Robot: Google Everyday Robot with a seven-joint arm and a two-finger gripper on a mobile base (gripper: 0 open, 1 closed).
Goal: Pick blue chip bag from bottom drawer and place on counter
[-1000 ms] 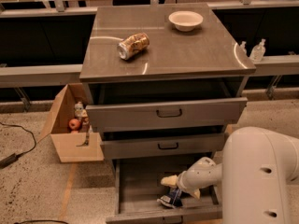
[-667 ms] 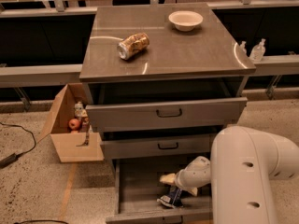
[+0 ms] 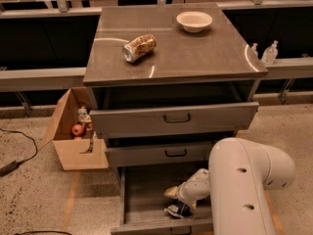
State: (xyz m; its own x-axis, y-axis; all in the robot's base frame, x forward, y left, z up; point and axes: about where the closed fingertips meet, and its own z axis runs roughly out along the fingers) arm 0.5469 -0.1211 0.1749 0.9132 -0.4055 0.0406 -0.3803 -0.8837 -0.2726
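Blue chip bag [image 3: 178, 211] lies in bottom drawer [image 3: 144, 199] beneath the arm's downward-angled gripper [image 3: 176, 203]; grip unclear.

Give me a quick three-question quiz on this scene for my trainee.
1. True or false: the gripper is down in the bottom drawer, at the blue chip bag.
2. What lies on the counter? A) a mug B) a dented can and a bowl C) a plate
3. In the camera view, the cardboard box stands to which side of the bottom drawer?
Key: 1 true; 2 B; 3 left.
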